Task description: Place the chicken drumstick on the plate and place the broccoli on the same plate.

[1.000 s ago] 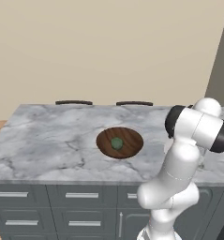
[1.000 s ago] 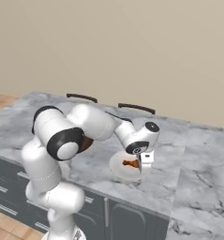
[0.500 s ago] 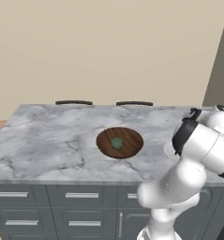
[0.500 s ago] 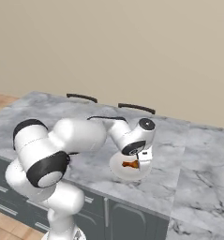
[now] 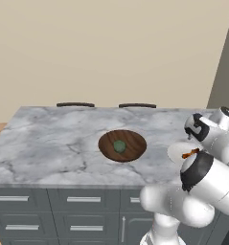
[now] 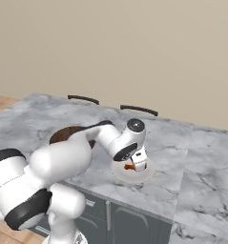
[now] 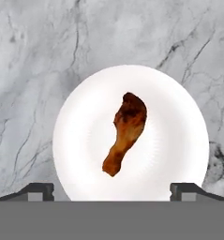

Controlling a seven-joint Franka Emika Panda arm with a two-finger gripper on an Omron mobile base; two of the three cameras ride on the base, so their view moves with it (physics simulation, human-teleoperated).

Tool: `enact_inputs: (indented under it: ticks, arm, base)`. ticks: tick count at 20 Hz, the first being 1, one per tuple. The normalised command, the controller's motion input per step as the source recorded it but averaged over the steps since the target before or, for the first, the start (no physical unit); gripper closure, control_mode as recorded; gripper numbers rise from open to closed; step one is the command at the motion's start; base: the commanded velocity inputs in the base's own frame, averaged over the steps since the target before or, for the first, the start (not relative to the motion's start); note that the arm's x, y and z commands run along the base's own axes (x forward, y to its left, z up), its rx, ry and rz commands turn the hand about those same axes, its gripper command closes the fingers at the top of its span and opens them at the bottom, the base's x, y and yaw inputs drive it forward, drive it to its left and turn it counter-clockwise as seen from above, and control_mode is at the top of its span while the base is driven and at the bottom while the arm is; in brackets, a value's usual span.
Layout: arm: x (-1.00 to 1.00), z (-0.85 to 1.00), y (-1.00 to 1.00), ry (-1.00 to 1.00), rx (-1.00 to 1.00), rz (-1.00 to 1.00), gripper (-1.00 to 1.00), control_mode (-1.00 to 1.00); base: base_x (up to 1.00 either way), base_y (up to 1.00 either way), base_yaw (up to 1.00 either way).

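Note:
The chicken drumstick (image 7: pixel 126 132) lies loose on the middle of the white plate (image 7: pixel 76 140), thick end up in the hand view. My gripper (image 7: pixel 112 190) hangs straight above it, open, its fingertips (image 7: pixel 37 190) wide apart near the plate's rim and touching nothing. From the right base view, the gripper (image 6: pixel 137 164) hovers just over the drumstick (image 6: pixel 130 167) and plate (image 6: pixel 134 177). The broccoli (image 5: pixel 119 146) sits on a dark wooden disc (image 5: pixel 135 139) left of the plate (image 5: pixel 176 152), which my arm partly covers.
The marble counter (image 5: pixel 49 143) runs wide to the left of the wooden disc, and more of the counter (image 6: pixel 206 157) lies right of the plate. Two dark chair backs (image 5: pixel 75 104) show behind its far edge. Drawers line the front below.
The drumstick still rests on the plate. My arm's elbow has swung lower and toward the cameras.

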Motion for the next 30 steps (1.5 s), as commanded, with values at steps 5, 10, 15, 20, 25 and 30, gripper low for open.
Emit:
enact_inputs:
  ticks: [5, 10, 15, 20, 25, 30]
  arm:
    - [0.00, 0.66, 0.30, -0.14, 0.00, 0.16, -1.00, -1.00]
    - [0.03, 0.45, 0.48, 0.00, -0.07, 0.31, -1.00, -1.00]
    - [0.00, 0.39, 0.65, 0.01, -0.09, 0.29, -1.00, -1.00]
    - [0.04, 0.32, 0.68, 0.03, -0.19, 0.38, -1.00, -1.00]
    - [0.13, 0.07, 0.72, 0.00, -0.24, 0.39, -1.00, -1.00]
    - [0.03, 0.01, 0.53, 0.00, -0.11, 0.29, -1.00, -1.00]
  base:
    - [0.00, 0.00, 0.00]
    - [0.00, 0.00, 0.00]
    - [0.00, 0.00, 0.00]
    - [0.00, 0.00, 0.00]
    - [0.00, 0.00, 0.00]
    - [0.00, 0.00, 0.00]
